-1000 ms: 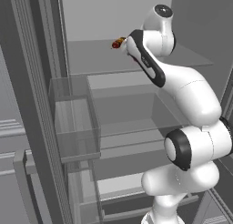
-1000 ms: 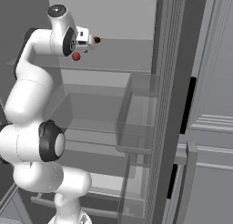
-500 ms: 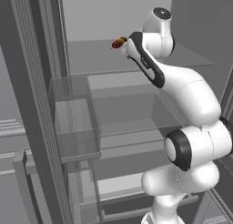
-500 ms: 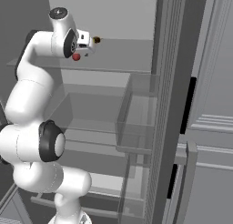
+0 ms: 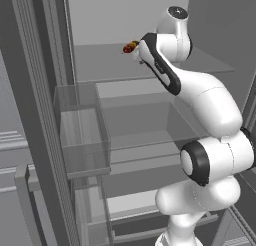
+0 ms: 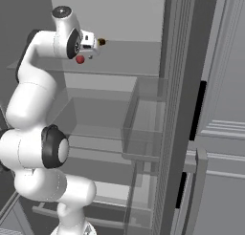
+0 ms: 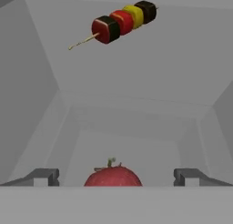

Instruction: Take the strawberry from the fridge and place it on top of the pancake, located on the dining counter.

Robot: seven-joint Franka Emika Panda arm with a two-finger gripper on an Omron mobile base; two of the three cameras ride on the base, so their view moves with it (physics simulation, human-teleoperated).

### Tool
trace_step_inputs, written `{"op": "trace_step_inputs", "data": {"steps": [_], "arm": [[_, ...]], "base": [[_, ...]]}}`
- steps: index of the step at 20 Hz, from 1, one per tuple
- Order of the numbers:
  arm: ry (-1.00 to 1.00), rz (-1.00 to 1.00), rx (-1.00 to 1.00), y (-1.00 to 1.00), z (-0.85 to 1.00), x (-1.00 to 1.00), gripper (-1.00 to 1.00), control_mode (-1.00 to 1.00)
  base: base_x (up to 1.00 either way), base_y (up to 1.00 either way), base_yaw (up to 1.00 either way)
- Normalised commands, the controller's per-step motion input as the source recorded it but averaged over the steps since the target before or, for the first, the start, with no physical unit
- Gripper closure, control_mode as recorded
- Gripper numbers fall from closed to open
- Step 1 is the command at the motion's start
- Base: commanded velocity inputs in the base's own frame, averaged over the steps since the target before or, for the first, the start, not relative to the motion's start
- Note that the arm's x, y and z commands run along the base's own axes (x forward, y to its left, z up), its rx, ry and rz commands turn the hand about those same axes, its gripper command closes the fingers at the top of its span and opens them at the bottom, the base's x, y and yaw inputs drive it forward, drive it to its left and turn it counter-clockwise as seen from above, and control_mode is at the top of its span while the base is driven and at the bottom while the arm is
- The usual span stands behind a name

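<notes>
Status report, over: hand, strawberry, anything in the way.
Hand open, nothing held. Strawberry on the fridge shelf, between the fingertips. Skewer lies beyond it, clear of the grasp.

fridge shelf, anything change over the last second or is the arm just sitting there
Hardly anything. The arm's upper part has edged slightly further in over the top glass shelf of the fridge; the claw stays open with the strawberry between its fingers, not gripped. The strawberry and the skewer lie where they were.
</notes>
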Motion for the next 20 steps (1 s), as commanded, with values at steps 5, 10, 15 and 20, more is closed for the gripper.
{"op": "trace_step_inputs", "data": {"steps": [5,10,15,20], "arm": [[0.07,0.00,0.00,0.00,0.04,-0.08,-1.00,-1.00],[0.01,0.00,0.00,0.00,0.00,-0.13,-1.00,-1.00],[0.00,0.00,0.00,0.00,0.00,-0.07,-1.00,-1.00],[0.00,0.00,0.00,0.00,-0.15,0.00,-1.00,-1.00]], "base": [[0.00,0.00,0.00],[0.00,0.00,0.00],[0.00,0.00,0.00],[0.00,0.00,0.00]]}}
